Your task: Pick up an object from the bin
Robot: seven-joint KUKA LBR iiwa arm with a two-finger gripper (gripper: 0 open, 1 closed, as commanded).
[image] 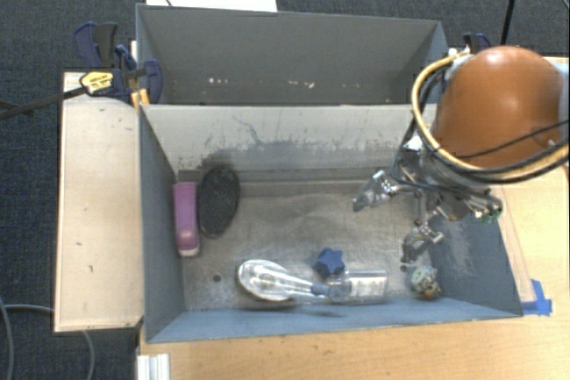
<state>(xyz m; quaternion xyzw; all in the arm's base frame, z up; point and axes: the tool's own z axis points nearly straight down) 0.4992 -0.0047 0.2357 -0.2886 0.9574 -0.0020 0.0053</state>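
My gripper hangs over the right part of the bin floor, below the orange dome. Its fingers are spread open, one fingertip pointing left and the other pointing down toward the front, with nothing between them. A small brownish lump lies just in front of the lower fingertip, near the front right corner. A clear plastic tube lies along the front wall to the left of the lump, and a small blue piece sits beside it.
A clear rounded plastic thing lies at the front centre. A black oval brush and a pink block rest against the left wall. The arm's dome and cables overhang the bin's right side.
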